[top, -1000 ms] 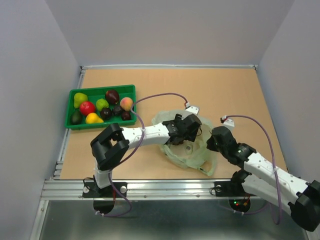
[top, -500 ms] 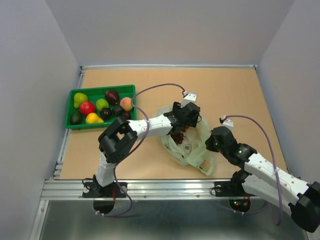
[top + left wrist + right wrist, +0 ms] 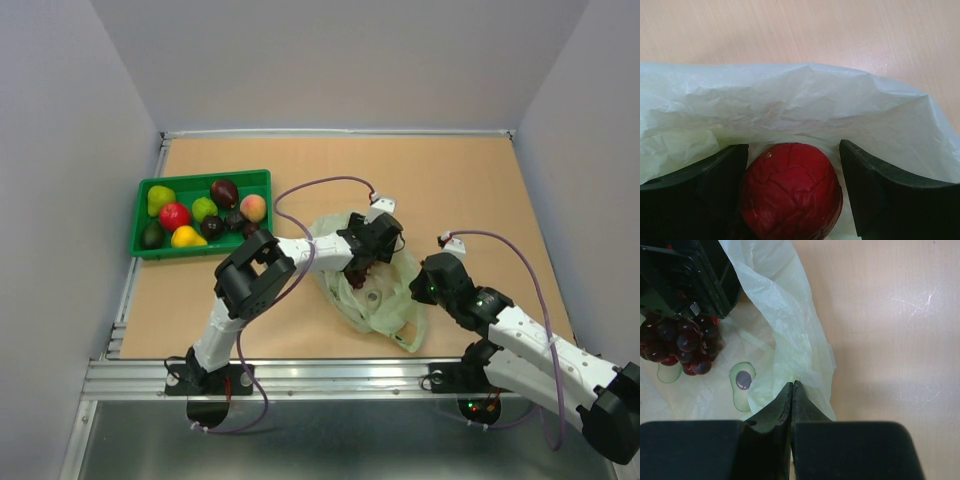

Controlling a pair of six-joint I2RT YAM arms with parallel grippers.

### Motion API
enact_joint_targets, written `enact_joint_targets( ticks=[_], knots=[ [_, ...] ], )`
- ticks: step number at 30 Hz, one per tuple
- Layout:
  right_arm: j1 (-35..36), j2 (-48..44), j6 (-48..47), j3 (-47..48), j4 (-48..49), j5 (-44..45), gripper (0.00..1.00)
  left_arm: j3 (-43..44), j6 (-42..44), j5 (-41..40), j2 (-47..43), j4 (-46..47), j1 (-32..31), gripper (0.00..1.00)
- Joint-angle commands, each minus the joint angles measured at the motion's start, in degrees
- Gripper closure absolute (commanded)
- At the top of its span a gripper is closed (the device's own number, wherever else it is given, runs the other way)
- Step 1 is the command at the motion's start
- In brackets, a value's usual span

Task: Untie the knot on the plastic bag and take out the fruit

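Note:
The pale green plastic bag [image 3: 388, 302] lies open on the table; no knot shows. My left gripper [image 3: 362, 255] is low in the bag, open, near the dark purple grape bunch [image 3: 357, 270], which lies in the bag. In the left wrist view a red, round fruit [image 3: 790, 192] sits between the fingers [image 3: 700, 195], with bag film [image 3: 790, 110] behind. My right gripper [image 3: 425, 283] is shut on the bag's right edge; film is pinched at the gripper's tips [image 3: 792, 384].
The green tray [image 3: 255, 178] at the left holds several fruits: a red one [image 3: 174, 215], dark purple ones, lime-green ones, a yellow pear [image 3: 187, 237] and a peach [image 3: 253, 207]. Grey walls enclose the tabletop. Cables loop over both wrists.
My left gripper has moved down in the bag, with the red, round fruit between its open fingers. The right gripper has held its pinch on the bag's edge.

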Motion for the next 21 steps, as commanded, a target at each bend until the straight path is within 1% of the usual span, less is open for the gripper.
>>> enact_joint_targets(
  ticks=[1,5,13,18,21],
  knots=[
    [-0.2,-0.2,-0.6,-0.2,1.8,0.5,0.99,-1.3,-1.5,1.0,-4.5,1.2,0.1,0.18],
    [-0.2,-0.2,-0.4,-0.1,1.8,1.2,0.99,-4.9,-2.5,3.3,-9.8,0.8,0.1,0.21],
    [-0.2,-1.7,0.3,-0.2,1.8,5.1,0.99,-11.3,-1.6,12.3,-21.6,-0.2,0.0,0.2],
    [-0.2,-1.2,0.4,0.2,1.7,5.9,0.99,-13.5,-0.1,18.1,-25.3,-1.4,0.0,0.2],
    [-0.2,-1.1,0.1,0.7,1.7,6.6,0.99,-14.9,0.3,19.1,-27.6,-1.7,0.0,0.2]
  ],
)
